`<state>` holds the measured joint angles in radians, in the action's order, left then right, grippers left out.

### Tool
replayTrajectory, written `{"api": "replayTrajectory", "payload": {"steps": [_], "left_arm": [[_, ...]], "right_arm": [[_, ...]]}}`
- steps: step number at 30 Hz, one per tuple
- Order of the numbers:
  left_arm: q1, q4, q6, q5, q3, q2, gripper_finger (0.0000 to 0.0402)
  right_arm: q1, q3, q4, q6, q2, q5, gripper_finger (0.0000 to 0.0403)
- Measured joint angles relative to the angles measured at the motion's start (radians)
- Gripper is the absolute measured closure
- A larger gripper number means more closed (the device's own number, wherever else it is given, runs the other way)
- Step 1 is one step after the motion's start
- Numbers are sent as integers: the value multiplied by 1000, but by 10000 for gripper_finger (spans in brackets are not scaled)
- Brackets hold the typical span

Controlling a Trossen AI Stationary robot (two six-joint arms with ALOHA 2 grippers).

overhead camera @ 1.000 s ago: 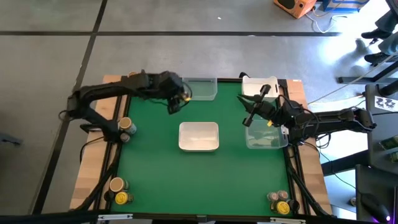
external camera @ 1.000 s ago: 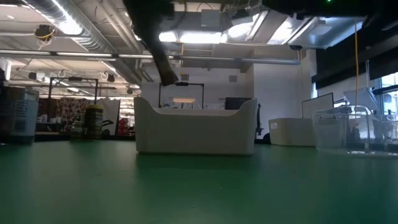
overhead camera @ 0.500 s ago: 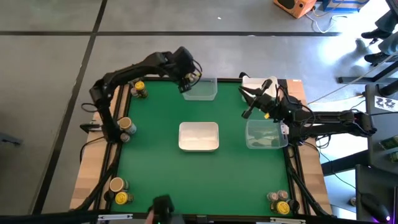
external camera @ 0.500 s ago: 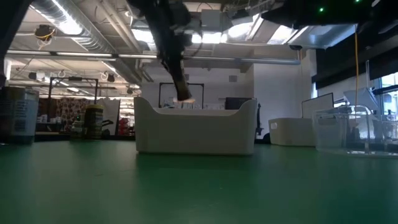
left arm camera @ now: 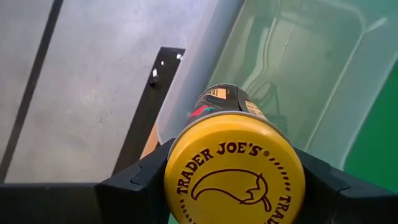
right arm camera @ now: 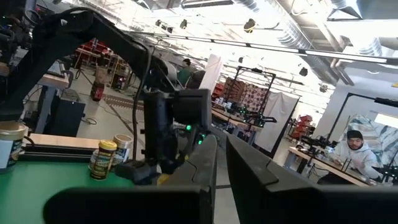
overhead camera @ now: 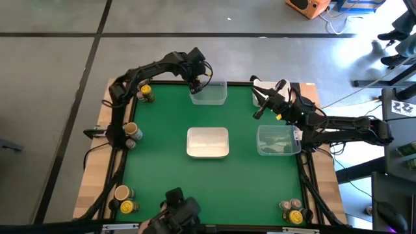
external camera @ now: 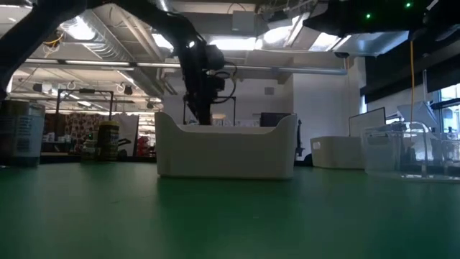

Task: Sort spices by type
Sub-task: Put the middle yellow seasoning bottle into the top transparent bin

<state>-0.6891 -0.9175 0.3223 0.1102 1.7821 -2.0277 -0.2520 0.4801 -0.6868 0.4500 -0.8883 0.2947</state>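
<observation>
Seen from above, the left gripper [overhead camera: 195,82] hangs over the clear plastic tub [overhead camera: 209,94] at the far edge of the green table [overhead camera: 156,162], and the right gripper [overhead camera: 259,110], pressed shut on nothing, is up near the white tub [overhead camera: 263,89]. Close up in the left wrist view, its two dark fingers [left arm camera: 134,180] pinch a small spice jar with a round yellow cap [left arm camera: 234,176] right above that clear tub's rim. Other little jars [overhead camera: 132,133] stand along the table's sides and near corners.

Overhead camera straight down on whole green table [overhead camera: 162,169], low camera level across it — both share white tub [overhead camera: 208,142], wrist cameras close-in.
</observation>
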Motion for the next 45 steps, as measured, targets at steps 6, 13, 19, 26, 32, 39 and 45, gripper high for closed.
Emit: {"api": "replayTrajectory", "payload": {"steps": [6,13,19,26,32,39,45], "left_arm": [[0,42,-9,-6,-4,-14,180],[-1,52,-23,-16,-6,-22,180],[-2,18,-25,-41,-7,-64,180],[-6,24,2,-33,-7,-76,180],[-6,45,-20,-32,-7,-70,180],[-7,43,-27,-31,-7,-69,180],[-8,37,-27,-30,-7,-69,180]], "right_arm": [[1,0,6,0,-6,0,364],[1,1,-5,0,-50,0,364],[1,1,-39,0,-59,9,364],[1,1,-50,0,-59,9,364],[1,1,-49,0,-59,9,364],[1,1,-46,0,-59,9,364],[1,1,-46,1,-59,9,364]]}}
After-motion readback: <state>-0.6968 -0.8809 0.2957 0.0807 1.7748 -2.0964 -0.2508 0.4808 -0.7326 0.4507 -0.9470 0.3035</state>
